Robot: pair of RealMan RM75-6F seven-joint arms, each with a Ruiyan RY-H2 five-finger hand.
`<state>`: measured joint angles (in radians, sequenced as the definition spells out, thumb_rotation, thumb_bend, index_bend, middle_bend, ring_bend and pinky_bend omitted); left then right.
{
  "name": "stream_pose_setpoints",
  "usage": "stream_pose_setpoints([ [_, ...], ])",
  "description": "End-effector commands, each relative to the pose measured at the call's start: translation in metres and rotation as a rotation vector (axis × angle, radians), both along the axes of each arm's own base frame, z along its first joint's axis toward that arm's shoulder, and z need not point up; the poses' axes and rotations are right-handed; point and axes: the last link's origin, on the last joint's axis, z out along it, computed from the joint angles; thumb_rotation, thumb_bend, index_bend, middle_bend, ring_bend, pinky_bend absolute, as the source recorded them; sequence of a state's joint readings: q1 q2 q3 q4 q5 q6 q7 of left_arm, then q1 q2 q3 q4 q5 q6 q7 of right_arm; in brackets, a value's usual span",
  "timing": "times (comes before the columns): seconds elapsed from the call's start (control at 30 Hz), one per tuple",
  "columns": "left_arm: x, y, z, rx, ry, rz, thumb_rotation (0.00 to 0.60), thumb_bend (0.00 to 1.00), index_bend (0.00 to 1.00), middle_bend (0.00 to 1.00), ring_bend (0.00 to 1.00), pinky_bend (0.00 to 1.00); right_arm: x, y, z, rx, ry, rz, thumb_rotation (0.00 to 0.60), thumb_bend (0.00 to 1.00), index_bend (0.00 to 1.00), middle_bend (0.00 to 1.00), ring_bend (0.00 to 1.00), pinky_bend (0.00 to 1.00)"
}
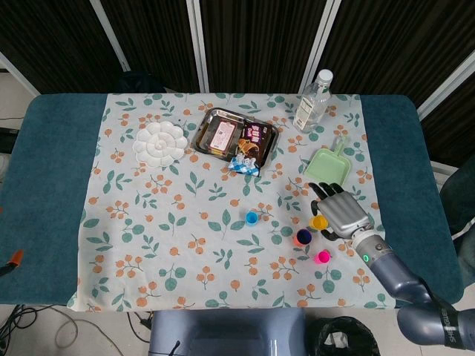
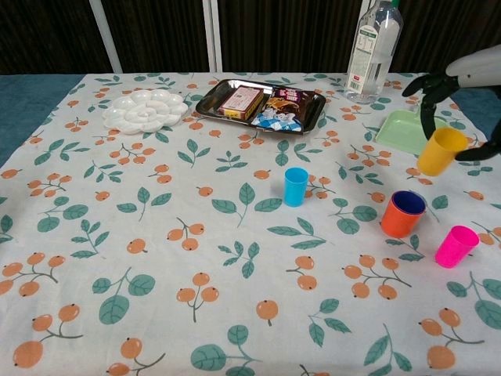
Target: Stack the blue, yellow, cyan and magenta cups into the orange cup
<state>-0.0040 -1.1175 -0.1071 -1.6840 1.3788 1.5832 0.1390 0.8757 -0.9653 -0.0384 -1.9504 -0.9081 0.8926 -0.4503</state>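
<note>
My right hand (image 1: 343, 213) (image 2: 448, 81) holds the yellow cup (image 1: 319, 222) (image 2: 441, 150) in the air, tilted, just behind and to the right of the orange cup (image 1: 302, 238) (image 2: 402, 213). The orange cup stands upright and its inside shows dark blue, as of a blue cup nested in it. A cyan cup (image 1: 251, 217) (image 2: 295, 186) stands alone near the middle of the cloth. The magenta cup (image 1: 322, 257) (image 2: 455, 246) stands upright just right of the orange cup, nearer the front edge. My left hand shows only at the left edge of the head view.
A green dustpan (image 1: 326, 165) (image 2: 403, 129) lies behind the hand. A clear bottle (image 1: 313, 101) (image 2: 374, 47) stands at the back right. A dark tray (image 1: 210, 121) (image 2: 205, 102) of snack packs and a white palette (image 1: 159, 143) (image 2: 145, 110) sit at the back.
</note>
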Motion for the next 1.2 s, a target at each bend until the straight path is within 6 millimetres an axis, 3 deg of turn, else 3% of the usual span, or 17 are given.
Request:
stream_pose_setpoints([
  [0.03,0.000,0.000,-0.001,-0.001,0.001,-0.001,0.600,0.19,0.17,0.10,0.00,0.00,-0.009,0.014,0.000,0.014,-0.013,-0.002,0.600,0.42,0.49,0.00,0.07,0.11],
  [1.2,0.000,0.000,-0.002,-0.005,0.000,0.003,0.600,0.19,0.17,0.10,0.00,0.00,-0.002,0.008,-0.035,0.054,-0.065,-0.003,0.600,0.42,0.49,0.00,0.07,0.11],
])
